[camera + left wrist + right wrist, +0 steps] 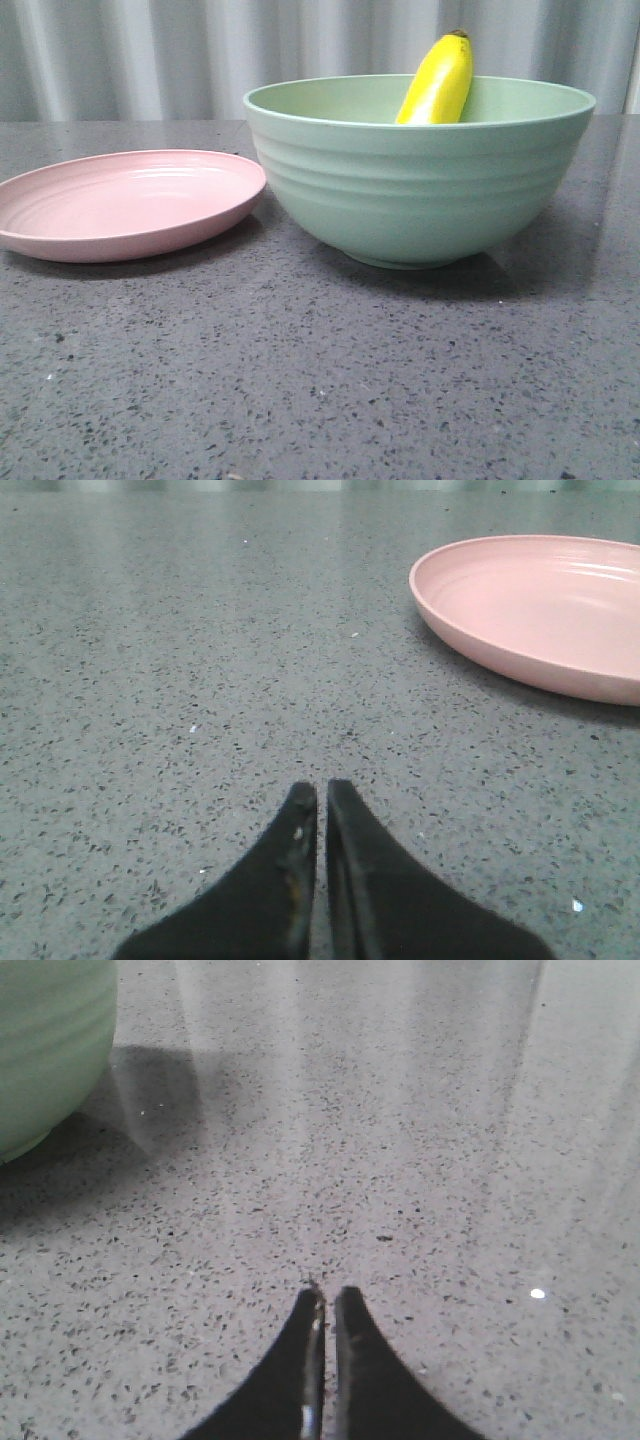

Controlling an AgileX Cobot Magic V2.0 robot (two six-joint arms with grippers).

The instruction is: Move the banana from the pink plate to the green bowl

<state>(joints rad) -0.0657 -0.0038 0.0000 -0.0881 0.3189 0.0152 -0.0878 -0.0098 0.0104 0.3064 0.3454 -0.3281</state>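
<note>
We see the banana (437, 85) standing steeply inside the green bowl (420, 190), leaning on the far inner wall with its dark tip poking above the rim. The pink plate (125, 205) lies bare just left of the bowl on the speckled grey tabletop (320, 380), its rim very near the bowl's side; we cannot tell whether they touch.

Neither arm shows in the front view. In the left wrist view, the left tool (322, 790) sits low over the tabletop, its black fingers drawn together with only a hairline slit between them, holding nothing, the plate off to one side. In the right wrist view, the right tool (328, 1295) is likewise low, fingers pressed nearly together and empty, with the bowl's ridged wall at the frame's edge.
</note>
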